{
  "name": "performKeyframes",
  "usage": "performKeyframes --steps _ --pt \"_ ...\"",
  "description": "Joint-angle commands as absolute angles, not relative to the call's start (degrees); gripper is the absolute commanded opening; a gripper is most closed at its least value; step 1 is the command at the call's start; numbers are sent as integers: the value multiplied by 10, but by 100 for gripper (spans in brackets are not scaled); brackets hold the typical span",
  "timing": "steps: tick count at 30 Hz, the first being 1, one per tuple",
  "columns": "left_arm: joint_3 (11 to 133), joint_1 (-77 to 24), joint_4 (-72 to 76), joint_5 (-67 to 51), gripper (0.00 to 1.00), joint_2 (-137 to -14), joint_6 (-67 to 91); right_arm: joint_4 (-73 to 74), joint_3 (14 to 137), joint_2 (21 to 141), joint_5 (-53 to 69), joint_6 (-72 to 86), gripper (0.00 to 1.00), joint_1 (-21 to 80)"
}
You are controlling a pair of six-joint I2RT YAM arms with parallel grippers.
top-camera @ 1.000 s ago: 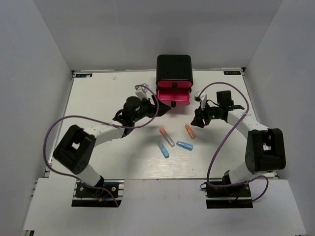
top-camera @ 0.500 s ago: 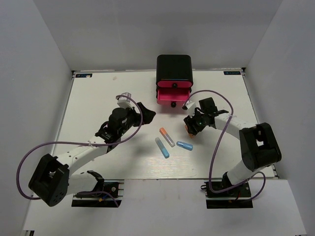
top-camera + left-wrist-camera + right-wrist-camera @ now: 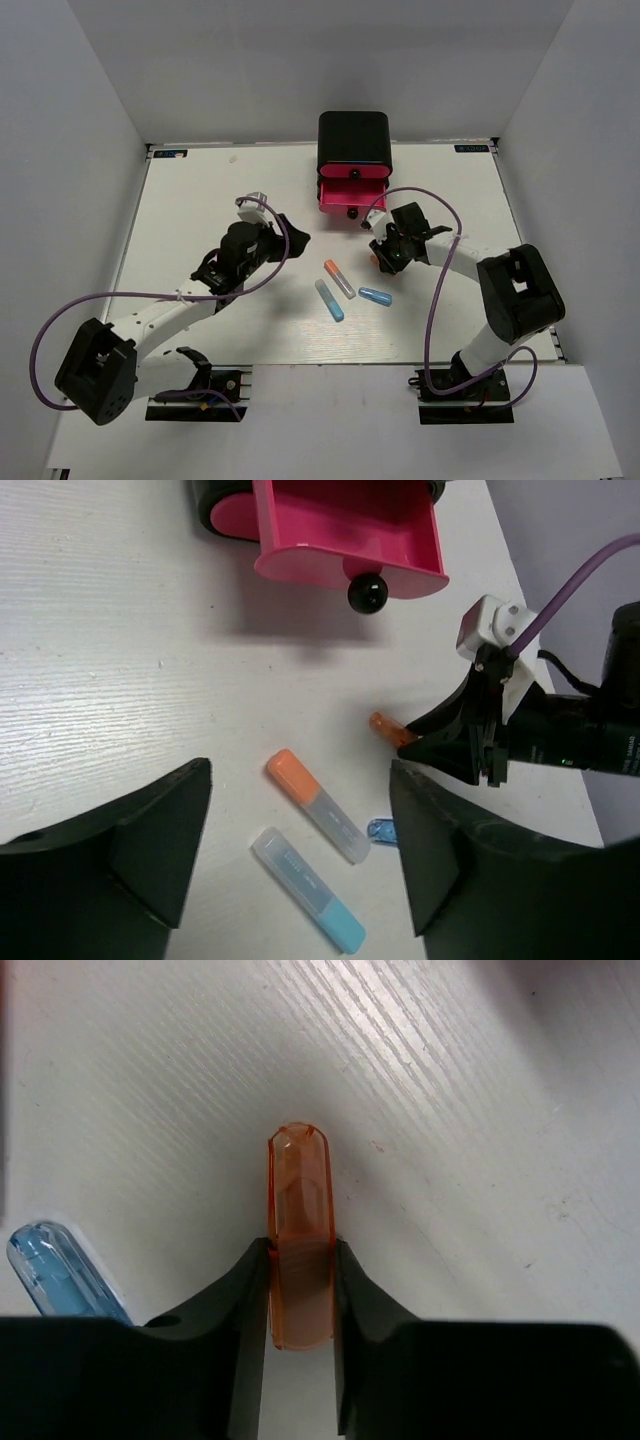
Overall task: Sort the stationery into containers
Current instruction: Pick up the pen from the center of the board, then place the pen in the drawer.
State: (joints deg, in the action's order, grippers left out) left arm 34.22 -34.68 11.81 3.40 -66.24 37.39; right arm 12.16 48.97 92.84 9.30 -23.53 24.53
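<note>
The black container case (image 3: 353, 138) stands at the back, with one pink drawer (image 3: 347, 196) pulled open and showing nothing inside (image 3: 350, 525). My right gripper (image 3: 300, 1260) is shut on the sides of an orange marker (image 3: 300, 1195) that lies on the table in front of the drawer (image 3: 374, 259). My left gripper (image 3: 300, 850) hangs open and holds nothing. It is left of the markers (image 3: 296, 234). To its right lie an orange-grey marker (image 3: 318, 806) and a light blue marker (image 3: 307, 888). A blue marker (image 3: 374, 295) lies beside my right gripper (image 3: 381, 257).
The drawer's black knob (image 3: 367, 592) sticks out toward the markers. My right arm's purple cable (image 3: 440, 290) loops over the table's right side. White walls enclose the table on three sides. Bare white tabletop (image 3: 200, 200) stretches along the left.
My left arm has drawn back from the drawer toward the left front. My right gripper has moved down onto the orange marker and closed on it.
</note>
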Motion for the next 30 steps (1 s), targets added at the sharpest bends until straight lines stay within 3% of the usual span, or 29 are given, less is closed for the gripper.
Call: performKeyframes --steps 1,4,7,11,16,25,29,30 --pt "357 -350 104 4 79 -657 332 137 479 917 102 -253 15 249" --pt "365 -350 104 -38 63 -677 304 148 491 889 127 -292 3 243" --pt "376 -350 115 -82 50 -697 280 166 532 859 168 -340 0 242" --pt "395 -357 115 -112 45 -715 244 169 609 829 230 -392 0 235" --pt "396 -369 115 -117 45 -720 213 163 677 852 338 -487 2 224" --pt "388 -385 128 -117 46 -715 207 149 816 996 311 -565 3 214" --pt "400 -391 128 -117 46 -720 184 139 855 1042 290 -561 9 212" --pt "405 -398 128 -117 47 -720 184 155 867 1052 290 -564 17 211"
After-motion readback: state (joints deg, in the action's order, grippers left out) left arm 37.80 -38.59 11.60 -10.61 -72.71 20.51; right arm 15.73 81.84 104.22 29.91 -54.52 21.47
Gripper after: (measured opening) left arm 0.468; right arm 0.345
